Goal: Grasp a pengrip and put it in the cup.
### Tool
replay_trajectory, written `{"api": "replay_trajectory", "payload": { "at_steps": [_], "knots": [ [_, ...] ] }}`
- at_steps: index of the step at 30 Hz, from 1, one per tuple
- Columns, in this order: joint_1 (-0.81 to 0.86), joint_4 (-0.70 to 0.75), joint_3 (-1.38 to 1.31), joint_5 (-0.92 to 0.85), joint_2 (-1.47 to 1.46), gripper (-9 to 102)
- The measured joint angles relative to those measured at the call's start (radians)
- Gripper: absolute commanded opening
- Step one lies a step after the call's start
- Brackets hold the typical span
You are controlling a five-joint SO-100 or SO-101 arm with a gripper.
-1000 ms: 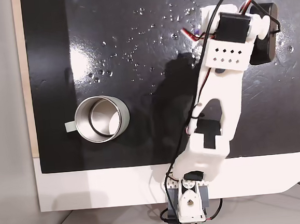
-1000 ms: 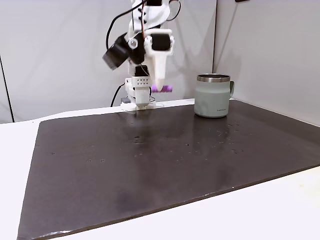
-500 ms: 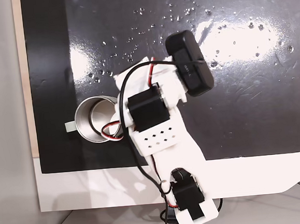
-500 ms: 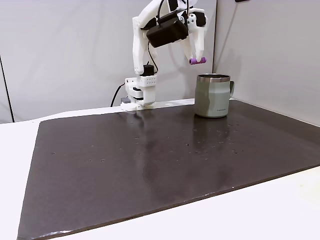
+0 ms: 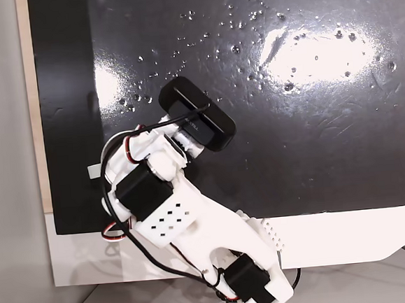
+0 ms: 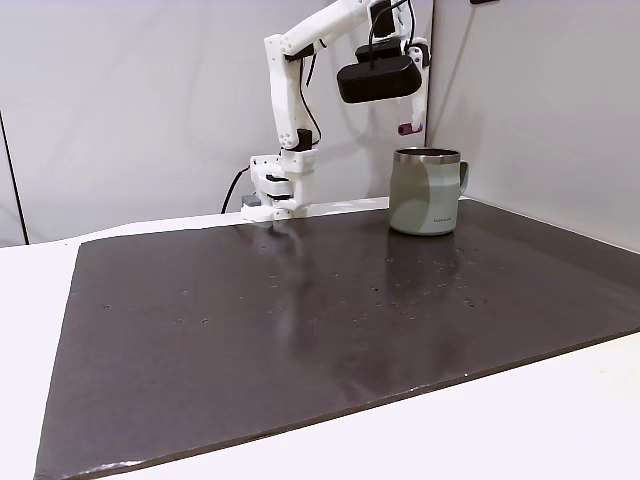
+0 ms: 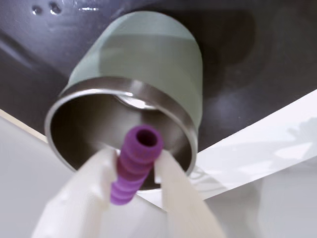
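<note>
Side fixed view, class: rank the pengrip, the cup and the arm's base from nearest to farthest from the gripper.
1. The pengrip: clamped in the gripper, hanging above the cup.
2. The cup: directly below, on the mat's far right.
3. The arm's base: farthest, off to the left at the mat's back edge.

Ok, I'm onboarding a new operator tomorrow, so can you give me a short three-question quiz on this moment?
1. True or false: the small purple ribbed pengrip already lies inside the pale green metal cup with the shiny steel rim.
2. In the wrist view, what does the white claw hold?
A. nothing
B. the pengrip
C. the cup's handle
3. Fill in: in the fixed side view the pengrip hangs ___ the cup's rim.

Key: 1 false; 2 B; 3 above.
</note>
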Motion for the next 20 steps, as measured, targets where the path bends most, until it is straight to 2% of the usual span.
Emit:
{"api": "replay_trajectory", "payload": {
  "at_steps": [3, 4, 7, 9, 20],
  "knots": [
    [-0.011, 0.0, 0.002, 0.002, 0.0, 0],
    [-0.014, 0.0, 0.002, 0.002, 0.0, 3],
    [-0.023, 0.0, 0.006, 0.002, 0.0, 28],
    [-0.023, 0.0, 0.012, 0.002, 0.0, 38],
    [-0.023, 0.0, 0.012, 0.002, 0.0, 38]
  ]
}}
